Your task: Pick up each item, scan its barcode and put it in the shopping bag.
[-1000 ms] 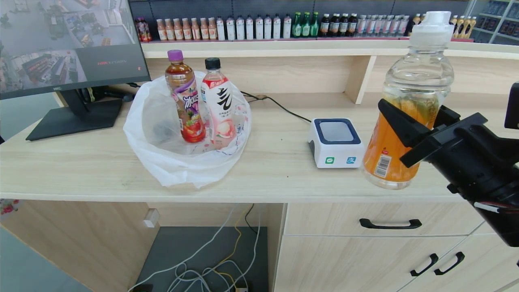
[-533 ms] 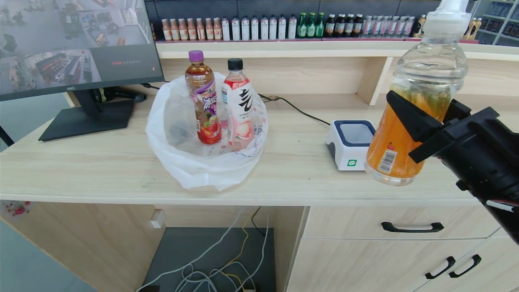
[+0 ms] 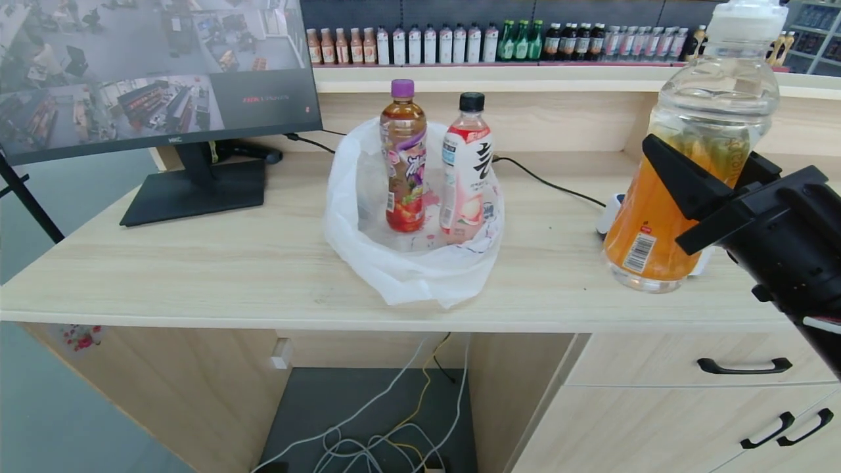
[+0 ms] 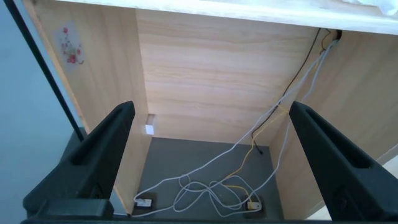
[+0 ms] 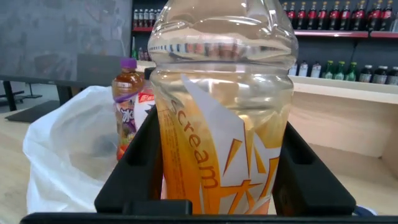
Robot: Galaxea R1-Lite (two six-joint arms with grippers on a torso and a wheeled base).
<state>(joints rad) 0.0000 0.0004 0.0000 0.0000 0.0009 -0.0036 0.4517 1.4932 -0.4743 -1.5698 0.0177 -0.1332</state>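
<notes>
My right gripper [image 3: 709, 174] is shut on a large bottle of orange drink [image 3: 657, 217] with a white cap, held upright over the counter's right part. The bottle's barcode faces me. The bottle hides most of the white scanner [image 3: 610, 213] behind it. In the right wrist view the fingers [image 5: 140, 162] clamp the bottle [image 5: 221, 93] at its middle. The white shopping bag [image 3: 407, 269] lies open mid-counter with a purple-capped bottle [image 3: 404, 164] and a pink black-capped bottle [image 3: 465, 171] standing in it. My left gripper [image 4: 208, 149] hangs open below the counter.
A monitor [image 3: 151, 72] on a black stand occupies the counter's left rear. A black cable [image 3: 545, 184] runs behind the bag to the scanner. A raised shelf [image 3: 525, 79] with several bottles backs the counter. Drawers [image 3: 742, 364] sit under the right side, loose cables [image 4: 217, 186] on the floor.
The camera has turned, so the whole scene slid right in the picture. My right gripper carried the orange bottle leftward, from beside the scanner to in front of it.
</notes>
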